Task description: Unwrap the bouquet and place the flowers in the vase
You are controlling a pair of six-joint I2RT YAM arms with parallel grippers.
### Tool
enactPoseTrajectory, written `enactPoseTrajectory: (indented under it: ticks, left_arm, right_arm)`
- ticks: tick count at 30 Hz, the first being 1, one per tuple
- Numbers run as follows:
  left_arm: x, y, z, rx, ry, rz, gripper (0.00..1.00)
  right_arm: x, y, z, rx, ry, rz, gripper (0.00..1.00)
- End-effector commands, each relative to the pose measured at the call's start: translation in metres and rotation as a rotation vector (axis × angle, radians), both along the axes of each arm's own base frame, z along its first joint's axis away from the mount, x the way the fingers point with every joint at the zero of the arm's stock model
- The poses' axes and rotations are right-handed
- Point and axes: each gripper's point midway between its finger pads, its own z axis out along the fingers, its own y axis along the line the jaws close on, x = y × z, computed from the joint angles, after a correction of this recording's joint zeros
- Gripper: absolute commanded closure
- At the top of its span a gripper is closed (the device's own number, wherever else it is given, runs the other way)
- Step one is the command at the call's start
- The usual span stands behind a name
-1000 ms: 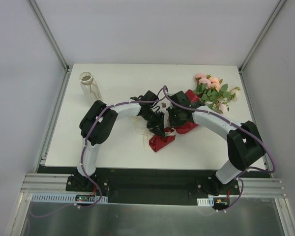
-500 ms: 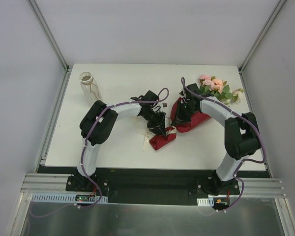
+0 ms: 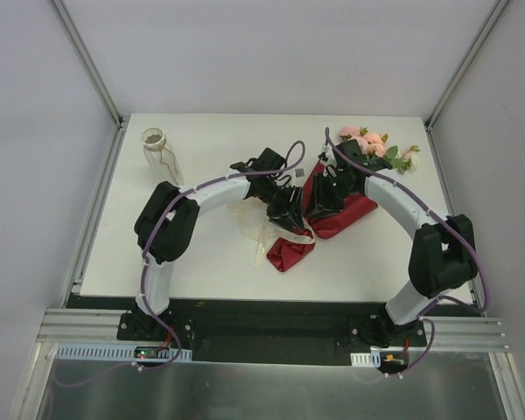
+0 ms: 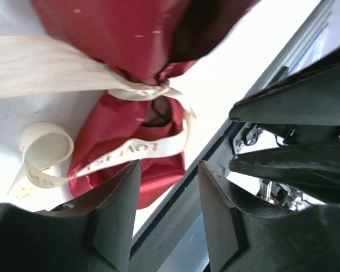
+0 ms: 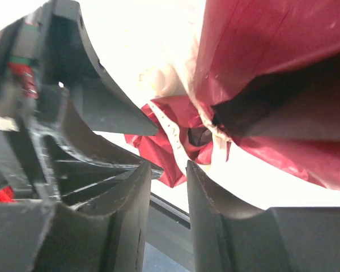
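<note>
As the cream ribbon [image 4: 130, 93] is seen knotted round the waist of the dark red wrapping paper [image 4: 119, 28], the task is judged to be at its first step. Nothing is unwrapped yet and no stem is in place.

**Done:** nothing that can be confirmed, though one loose ribbon tail is seen curled on the table [image 3: 210, 149] beside the knot.

**Left:** the knot is to be undone, the paper opened, the flowers freed and carried across, and the stems set into the narrow neck.

**Items, counted:**
- **Bouquet [image 3: 337, 214], one.** It is laid on its side right of centre on the table, with the blooms towards the far right corner and the paper's lower tail towards the near edge.
- **Flowers [image 3: 367, 144], one cluster.** Pink and cream heads are seen, perhaps four or five; an exact count cannot be made.
- **Vase [image 3: 155, 150], one.** It is upright at the far left of the table, well apart from the bouquet, with no flower in it.
- **Ribbon, one; paper wrap, one.**
- **Left gripper [image 4: 167, 187], one.** It is poised just beside the knot, with jaws parted and nothing between them.
- **Right gripper [image 5: 169, 170], one.** It is placed opposite, close to the same knot, with jaws slightly parted and nothing held.
</note>
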Motion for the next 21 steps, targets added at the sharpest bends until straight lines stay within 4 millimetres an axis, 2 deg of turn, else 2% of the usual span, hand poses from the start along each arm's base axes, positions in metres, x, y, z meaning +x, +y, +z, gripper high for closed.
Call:
enactPoseTrajectory:
  ticks: [1, 3, 5, 7, 10, 11, 12, 16, 17, 19, 21]
  left_arm:
    - [0.008, -0.002, 0.058, -0.092, -0.08, 0.016, 0.58]
    - [0.013, 0.005, 0.063, -0.088, -0.083, 0.048, 0.59]
    - [0.018, 0.011, 0.066, -0.083, -0.102, 0.068, 0.54]
    - [0.024, 0.016, 0.067, -0.084, -0.101, 0.087, 0.51]
    - [0.028, 0.009, 0.07, -0.114, -0.056, 0.083, 0.51]
    - [0.03, 0.007, 0.061, -0.106, -0.027, 0.087, 0.55]
    - [0.032, 0.005, 0.06, -0.106, -0.02, 0.088, 0.56]
    - [0.04, -0.003, 0.046, -0.102, 0.008, 0.084, 0.59]
    - [0.037, -0.006, 0.036, -0.091, 0.035, 0.076, 0.61]
    - [0.037, -0.011, 0.027, -0.085, 0.048, 0.065, 0.67]
    - [0.029, -0.017, 0.013, -0.07, 0.073, 0.041, 0.73]
  right_arm:
    - [-0.013, 0.0, 0.016, 0.035, -0.05, 0.041, 0.66]
    - [-0.017, 0.001, 0.005, 0.031, -0.025, 0.044, 0.7]
    - [-0.016, 0.001, -0.004, 0.008, -0.026, 0.044, 0.71]
    - [-0.014, -0.008, -0.018, -0.053, -0.018, 0.017, 0.73]
    - [-0.019, -0.011, -0.033, -0.073, 0.005, 0.013, 0.78]
    - [-0.021, -0.013, -0.038, -0.078, 0.019, 0.01, 0.83]
    - [-0.026, -0.015, -0.047, -0.089, 0.043, 0.011, 0.84]
    - [-0.036, -0.025, -0.058, -0.128, 0.052, -0.016, 0.88]
    - [-0.035, -0.025, -0.056, -0.121, 0.041, -0.028, 0.9]
    - [-0.036, -0.021, -0.058, -0.1, 0.052, -0.027, 0.95]
    - [-0.034, -0.018, -0.06, -0.096, 0.066, -0.035, 0.97]
